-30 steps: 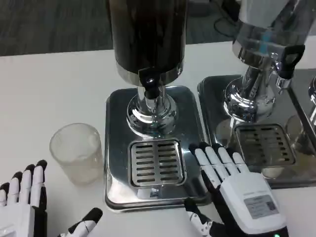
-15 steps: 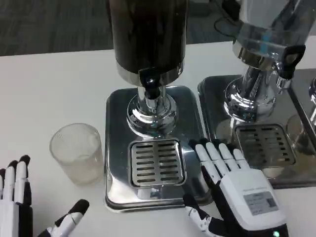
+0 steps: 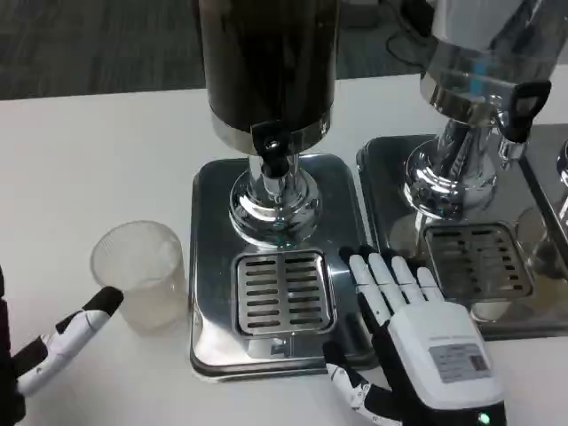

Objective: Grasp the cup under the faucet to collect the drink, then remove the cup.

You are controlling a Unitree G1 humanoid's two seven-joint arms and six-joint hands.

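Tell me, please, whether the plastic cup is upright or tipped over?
Upright: the cup stands on the table with its round mouth facing up.

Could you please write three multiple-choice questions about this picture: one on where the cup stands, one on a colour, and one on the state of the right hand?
1. Where is the plastic cup?
A. on the white table, left of the drip tray
B. on the grate under the faucet
C. in the right hand

2. What colour is the faucet handle of the dark dispenser?
A. red
B. black
C. white

3. What is the right hand doing?
A. gripping the cup
B. pulling the faucet handle
C. lying open, holding nothing

Answers:
1. A, the cup stands on the table beside the drip tray.
2. B, the handle is black.
3. C, its fingers are spread at the tray's right edge.
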